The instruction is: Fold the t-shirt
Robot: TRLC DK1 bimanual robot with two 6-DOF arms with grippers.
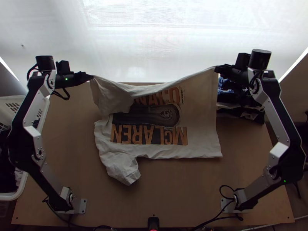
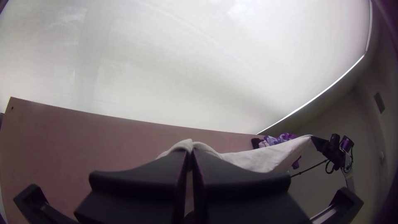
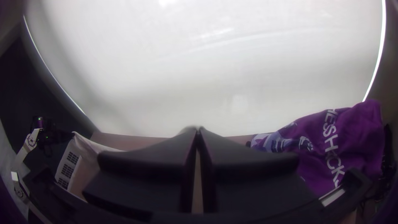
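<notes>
White t-shirt (image 1: 200, 115) held up by its far side, near side down on the wood

I have the t-shirt at 2 places along its far side, over the far part of the light wooden tabletop (image 1: 177, 196). My left end effector (image 1: 91, 76) is clenched on the cloth at the far left, its fingers pressed together with a fold of white between them. My right end effector (image 1: 216, 69) is closed on the far right corner. Between these 2 grips the raised edge dips a little, and the cloth slopes down towards me.

The near part lies on the tabletop, mostly spread but wrinkled, with 1 sleeve (image 1: 125, 171) sticking out at the near left. A dark and orange print (image 1: 154, 133) faces up, its far left part covered by a drooping flap.

Beside the shirt, on the right, sits a pile of garments (image 1: 240, 111); my right wrist view shows a purple garment (image 3: 356, 132) with pale lettering there. Left of the tabletop stands a white plastic basket (image 1: 21, 188) with dark clothes (image 1: 7, 165) in it. Behind everything hangs a pale, backlit screen (image 1: 134, 34).
</notes>
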